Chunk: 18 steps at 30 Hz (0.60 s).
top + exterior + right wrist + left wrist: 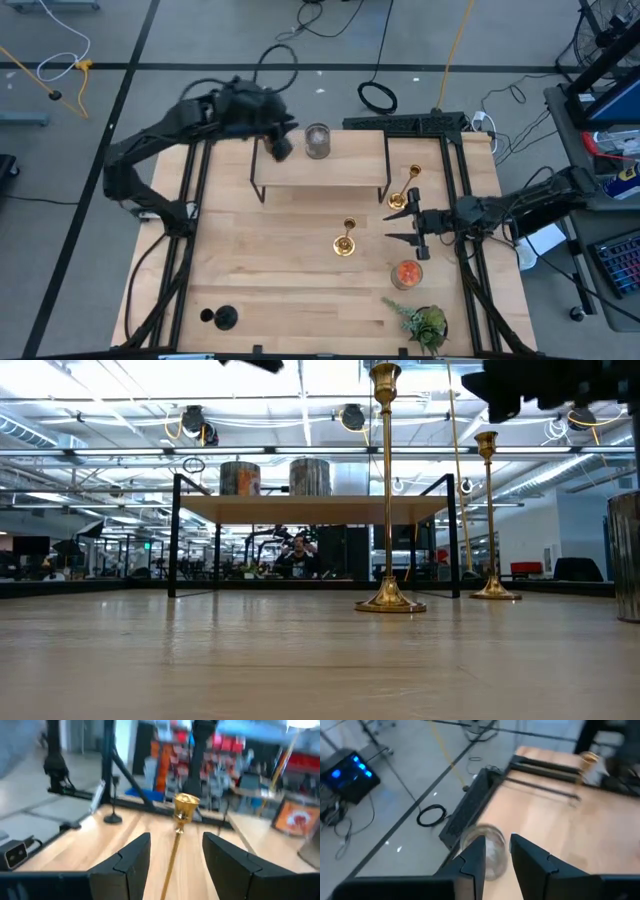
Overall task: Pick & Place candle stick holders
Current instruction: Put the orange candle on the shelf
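Candlesticks are the job, and the nearest one, a gold candlestick, stands upright straight ahead of the right gripper, lined up with the gap between its spread fingers but not yet between them. Nothing is held.

In the high view that gripper hovers just beside this candlestick, between it and a second gold candlestick standing near the right leg of the small raised shelf. The black candlestick lies well apart from the shelf, at the table's near left corner.

Risks, as I judge them:
- The stem is thin and the piece tall on a small base; a finger brushing it off-centre on the approach would likely tip it.
- Closing high near the cup could let it swing or slip; closing unevenly could push it sideways before the grip takes.
- The glass jar with orange filling sits near the gripper's side, so a wide sweep could knock it.

The left gripper is moving at the shelf's far edge, fingers parted over a clear glass jar, holding nothing.
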Motion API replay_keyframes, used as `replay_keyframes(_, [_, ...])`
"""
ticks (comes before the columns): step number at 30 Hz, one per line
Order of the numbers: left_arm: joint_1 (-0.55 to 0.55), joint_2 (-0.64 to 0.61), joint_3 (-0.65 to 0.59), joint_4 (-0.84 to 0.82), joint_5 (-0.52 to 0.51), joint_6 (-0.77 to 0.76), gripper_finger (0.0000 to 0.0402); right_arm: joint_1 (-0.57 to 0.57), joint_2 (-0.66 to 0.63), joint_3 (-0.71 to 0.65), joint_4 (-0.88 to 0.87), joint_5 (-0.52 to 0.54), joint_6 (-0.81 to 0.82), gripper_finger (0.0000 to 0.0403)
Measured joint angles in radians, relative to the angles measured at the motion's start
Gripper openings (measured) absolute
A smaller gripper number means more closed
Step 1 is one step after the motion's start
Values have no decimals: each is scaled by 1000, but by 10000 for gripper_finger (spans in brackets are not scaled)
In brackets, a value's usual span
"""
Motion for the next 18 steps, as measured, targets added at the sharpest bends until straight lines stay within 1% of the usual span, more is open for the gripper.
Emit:
replay_keyframes(2, [-39, -33, 0, -18, 0, 1, 93, 0, 22, 92, -160, 35, 44, 178])
replay_keyframes(4, [-74, -71, -1, -57, -1, -15, 93, 0, 52, 174, -296, 33, 90, 178])
replay_keyframes(6, [-114, -109, -1, -70, -22, -15, 93, 3, 89, 243, -403, 1, 125, 178])
replay_keyframes(9, [-175, -160, -23, -75, -95, -5, 93, 22, 154, 296, -571, -36, 185, 178])
replay_keyframes(13, [-245, -222, -133, -53, -179, -32, 93, 57, 226, 315, -743, -100, 300, 178])
replay_keyframes(16, [-283, -258, -249, 10, -229, -62, 93, 96, 242, 317, -855, -93, 379, 178])
replay_keyframes(18, [-297, -274, -316, 41, -241, -80, 93, 124, 243, 316, -905, -72, 413, 178])
